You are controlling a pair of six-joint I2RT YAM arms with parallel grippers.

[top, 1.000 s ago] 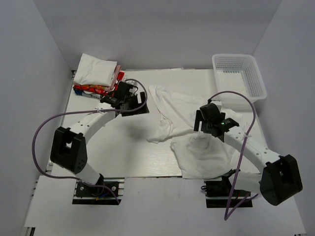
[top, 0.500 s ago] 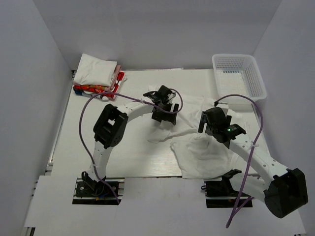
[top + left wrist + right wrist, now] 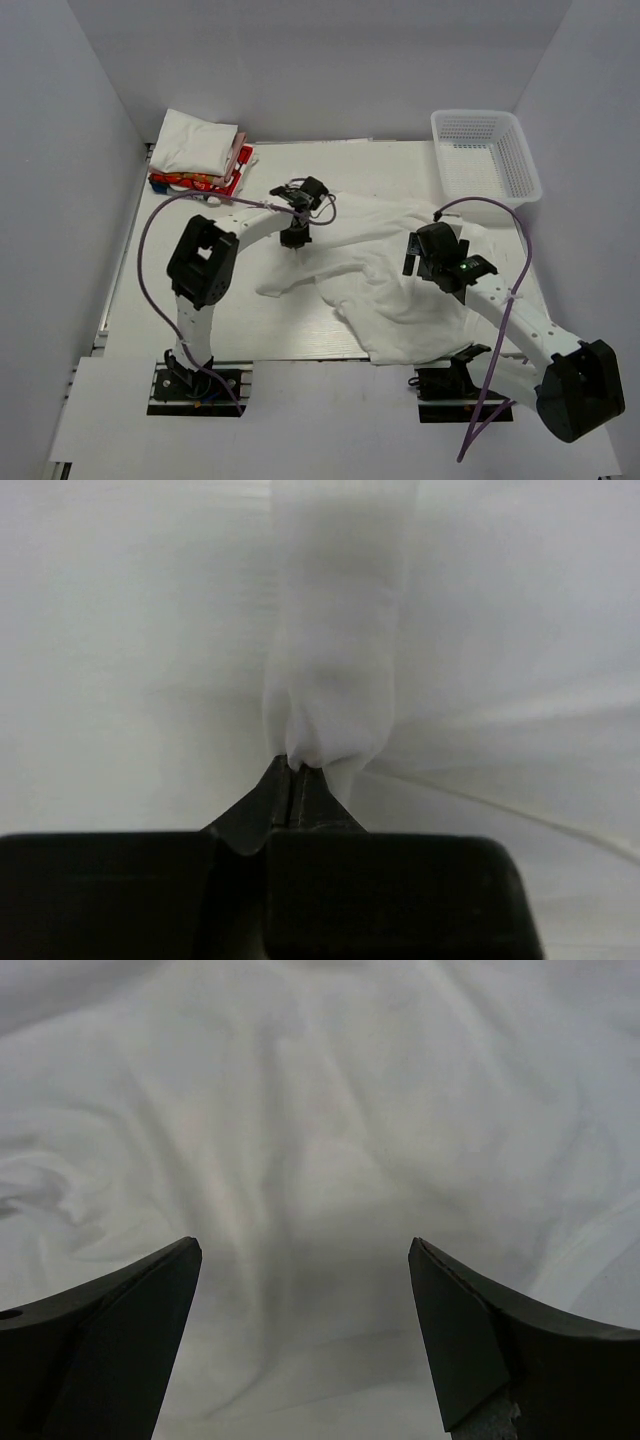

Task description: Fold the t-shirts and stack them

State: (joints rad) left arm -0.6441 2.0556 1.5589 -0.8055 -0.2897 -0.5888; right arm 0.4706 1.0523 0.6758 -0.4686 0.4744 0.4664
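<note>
A loose white t-shirt (image 3: 385, 290) lies crumpled across the middle and right of the table. My left gripper (image 3: 295, 237) sits at its left edge, shut on a pinched fold of the white cloth (image 3: 335, 680); in the left wrist view the jaws (image 3: 297, 770) meet with the cloth bunched at their tips. Over the shirt's right part hovers my right gripper (image 3: 418, 258), open, and between its fingers (image 3: 305, 1250) only wrinkled cloth (image 3: 320, 1110) shows underneath. At the back left stands a stack of folded t-shirts (image 3: 193, 143), white on top with a red patterned one (image 3: 190, 182) under it.
A white plastic mesh basket (image 3: 485, 150) stands at the back right corner. Grey walls close in the table on the left, back and right. Both arm bases are bolted at the near edge, with purple cables looping above them.
My left arm swung from beside the stack over to the loose shirt, shut on its edge and drew it leftward, spreading the cloth. The right gripper shifted slightly and stays open.
</note>
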